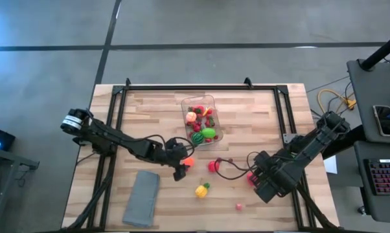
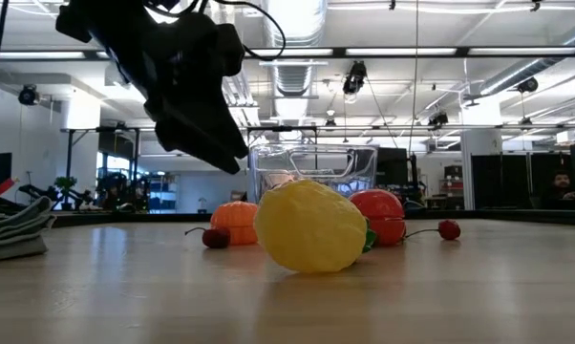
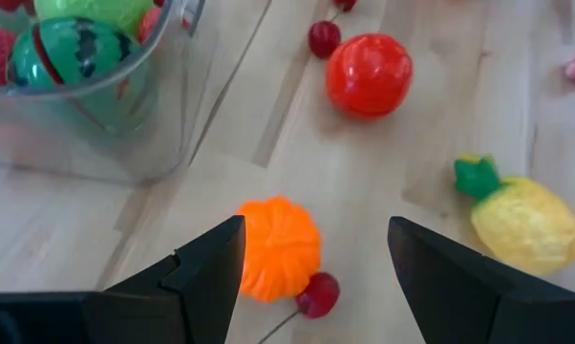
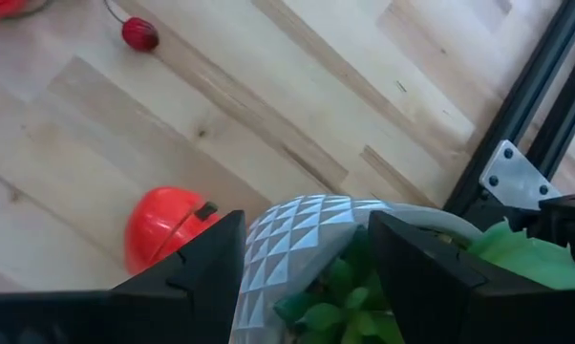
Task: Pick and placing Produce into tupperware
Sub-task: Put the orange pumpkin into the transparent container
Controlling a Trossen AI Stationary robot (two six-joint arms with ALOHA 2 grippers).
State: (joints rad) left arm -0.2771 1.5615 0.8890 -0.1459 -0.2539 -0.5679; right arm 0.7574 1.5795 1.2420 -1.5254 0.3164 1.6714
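Light wooden slatted surface (image 1: pixel 260 116). Clear rectangular plastic tupperware (image 1: pixel 212 99) near the far edge's middle, already part-filled with produce. Left gripper (image 3: pixel 311 263) hovers over the ribbed orange toy pumpkin (image 3: pixel 280 247), fingers spread, nothing grasped. Right gripper (image 4: pixel 307 253) by the right edge straddles a white faceted plant pot (image 4: pixel 297 239), fingers apart; contact unclear. Step looks like pick approach: next, descend, clench on the pumpkin.
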